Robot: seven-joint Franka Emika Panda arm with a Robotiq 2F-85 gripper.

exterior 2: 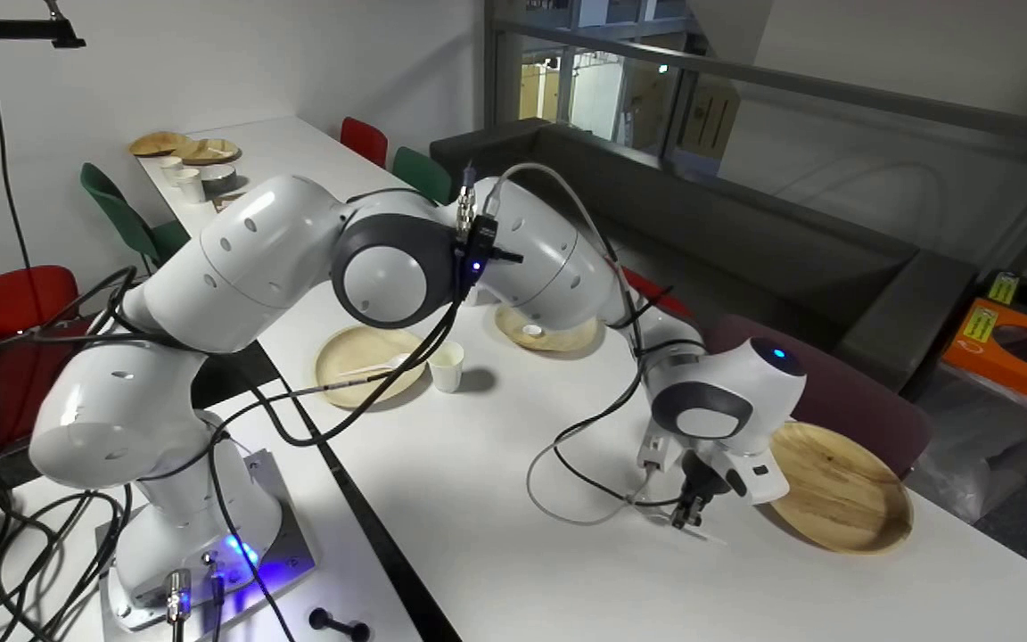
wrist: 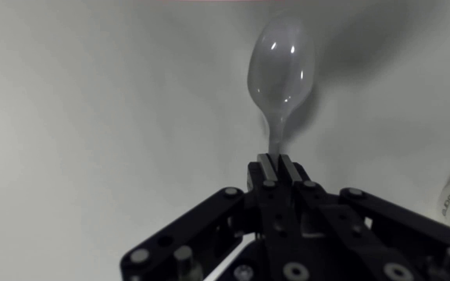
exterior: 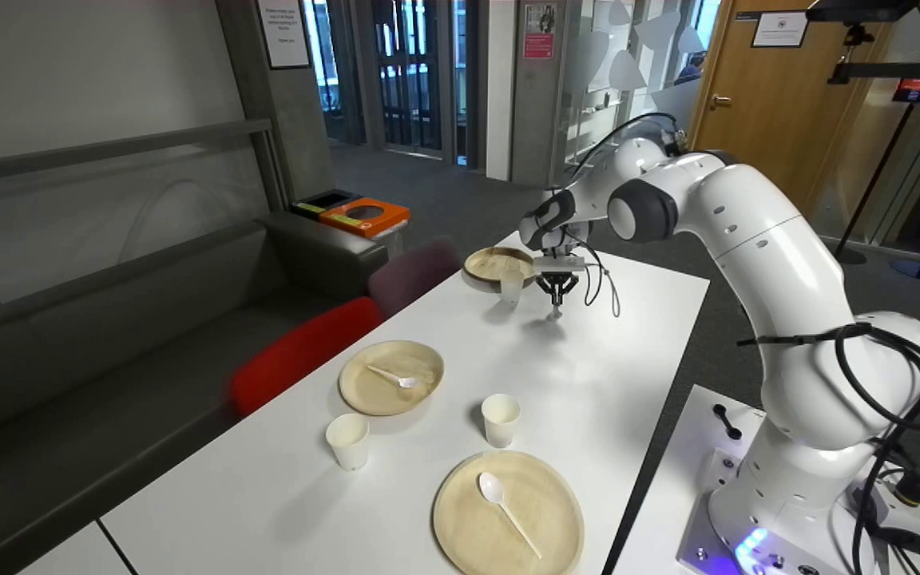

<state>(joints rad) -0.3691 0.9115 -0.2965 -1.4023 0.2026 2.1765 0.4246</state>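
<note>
Since the glossy spoon (wrist: 280, 78) looks light, slick and easily snapped, we favour its slim neck (wrist: 275, 134), right where the hand (wrist: 275, 166) pinches it.

Dark sofa (exterior: 148, 335) before a pale wall (exterior: 93, 72); red chair (exterior: 304, 351) beside the white counter (exterior: 572, 383); wooden door (exterior: 763, 104) and patterned glazing (exterior: 624, 72) beyond the grey floor (exterior: 444, 192).
</note>
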